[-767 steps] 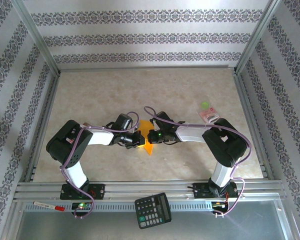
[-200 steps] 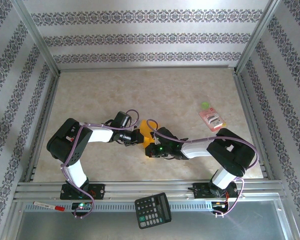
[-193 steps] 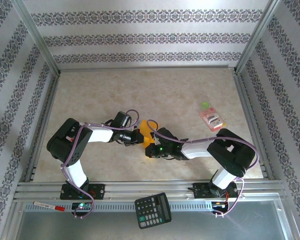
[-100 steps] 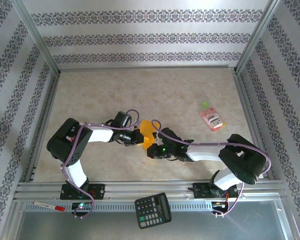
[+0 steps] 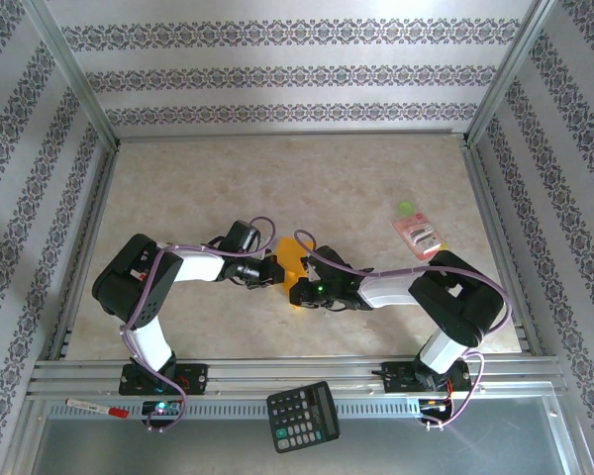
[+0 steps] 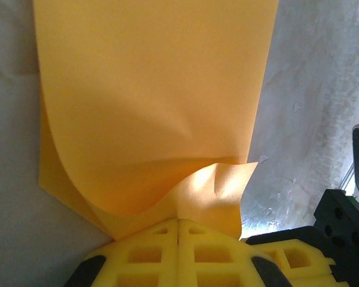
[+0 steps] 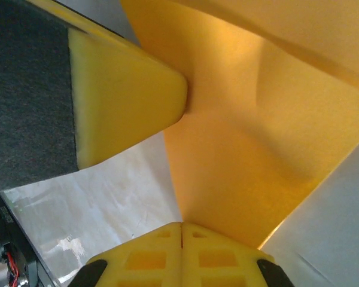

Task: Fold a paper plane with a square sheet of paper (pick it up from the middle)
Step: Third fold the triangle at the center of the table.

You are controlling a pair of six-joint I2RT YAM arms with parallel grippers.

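Patterned walls (image 5: 277,74), beige tabletop (image 5: 277,188)

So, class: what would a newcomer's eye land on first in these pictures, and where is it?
The orange paper, in the middle: the left gripper and right gripper meet there, both shut on it, and it curls up between them. A pink packet lies off to the right, and a black calculator sits at the near edge.
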